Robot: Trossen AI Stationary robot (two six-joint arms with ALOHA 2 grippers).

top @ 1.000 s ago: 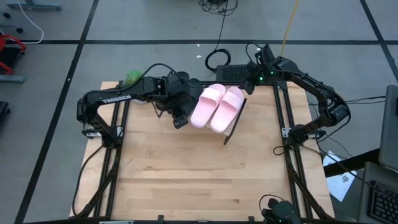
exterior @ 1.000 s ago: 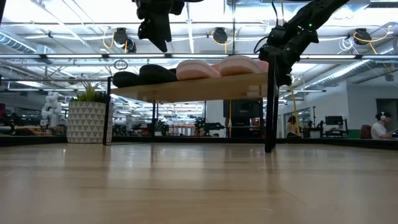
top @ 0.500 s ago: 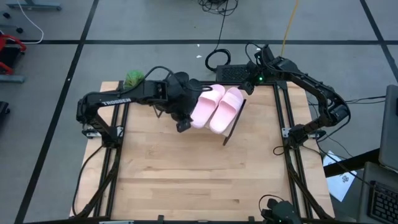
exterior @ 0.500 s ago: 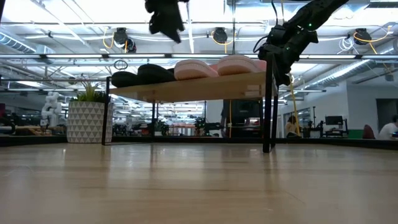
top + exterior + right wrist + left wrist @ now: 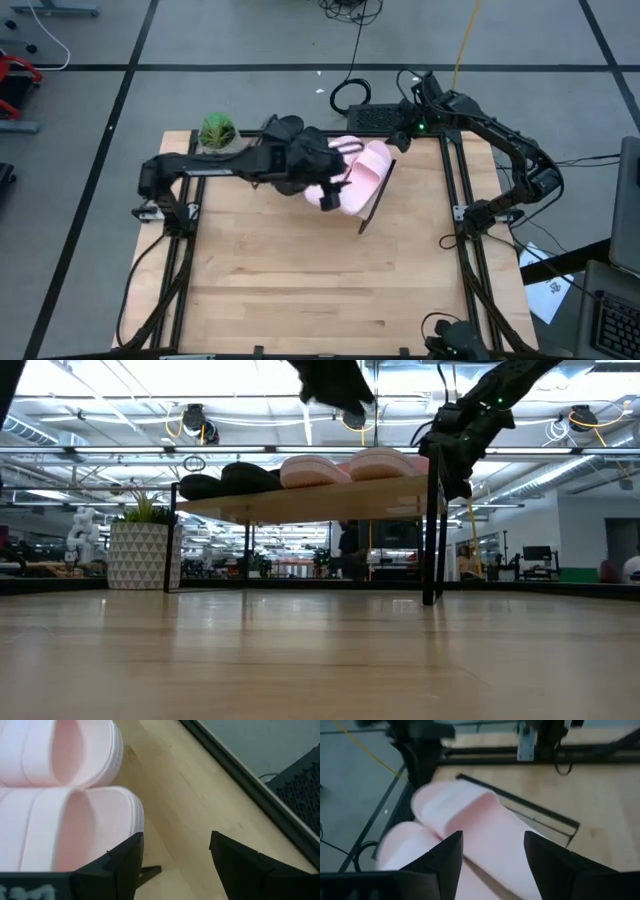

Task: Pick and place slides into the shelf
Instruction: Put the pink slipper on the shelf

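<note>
Two pale pink slides (image 5: 365, 175) lie side by side on the slanted wooden shelf (image 5: 300, 503), soles down. The low view shows them (image 5: 345, 467) to the right of the black pair (image 5: 225, 481) on the same board. In the high view my left arm covers the black pair. My left gripper (image 5: 492, 865) hovers open above the pink slides (image 5: 470, 827), clear of them (image 5: 335, 380). My right gripper (image 5: 177, 865) is open at the shelf's far right end (image 5: 400, 135), beside the pink slides (image 5: 70, 795).
A small potted plant (image 5: 217, 130) stands at the table's far left corner, and the low view shows its patterned pot (image 5: 140, 555). The shelf's black legs (image 5: 433, 540) stand on the tabletop. The near half of the table (image 5: 320, 280) is bare wood. Cables lie beyond the far edge.
My left gripper has travelled toward the table's right, from above the black slides to above the pink pair, staying high over the shelf. The plant has come out from under the left arm. The slides and my right gripper have kept still.
</note>
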